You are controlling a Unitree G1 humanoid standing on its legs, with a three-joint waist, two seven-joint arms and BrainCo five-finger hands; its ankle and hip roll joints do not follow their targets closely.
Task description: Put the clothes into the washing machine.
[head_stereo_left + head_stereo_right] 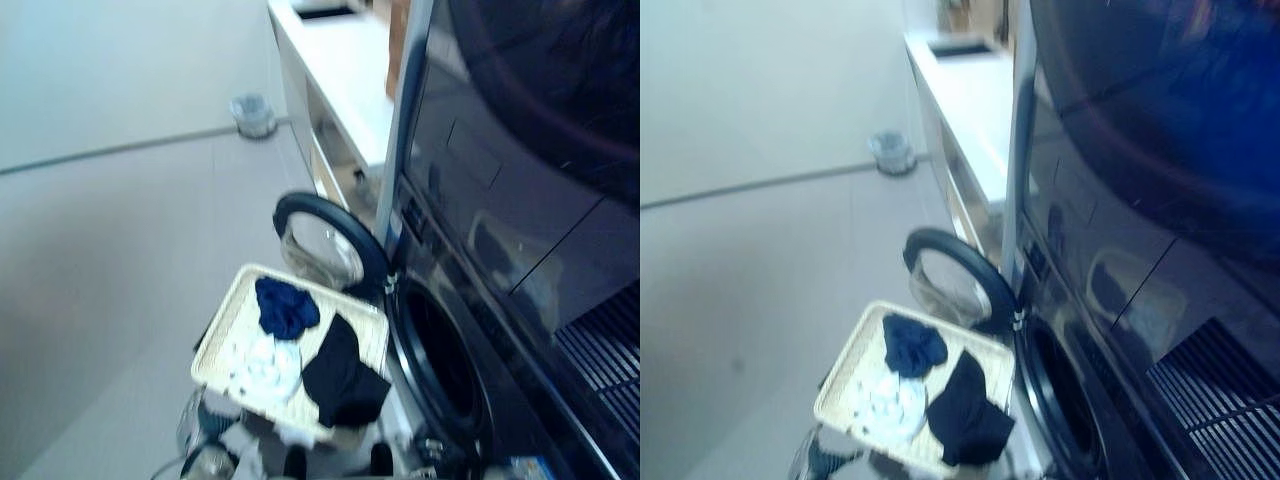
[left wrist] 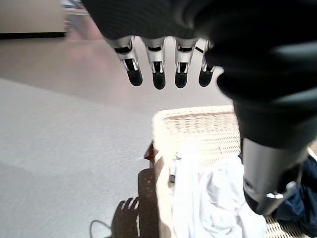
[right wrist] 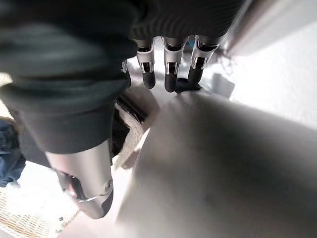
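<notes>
Currently the left robot hand (image 2: 163,64), fingers straight and holding nothing, hangs over the basket's (image 2: 198,124) outer edge, white cloth (image 2: 213,198) just inside it.

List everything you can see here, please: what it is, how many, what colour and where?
basket: one, cream wicker, on the floor in front of the washing machine.
blue garment: one, dark blue, bunched at the basket's far end.
white garment: one, white, in the basket's near left part.
black garment: one, black, on the basket's side nearest the machine.
washing machine: one, dark, on the right, drum open.
door: one, round, dark rim, swung open beyond the basket.
counter: one, white, behind the machine.
small bin: one, pale, far on the floor.
left hand: one, silver fingers straight, over the floor by the basket.
right hand: one, silver fingers relaxed, holding nothing.
</notes>
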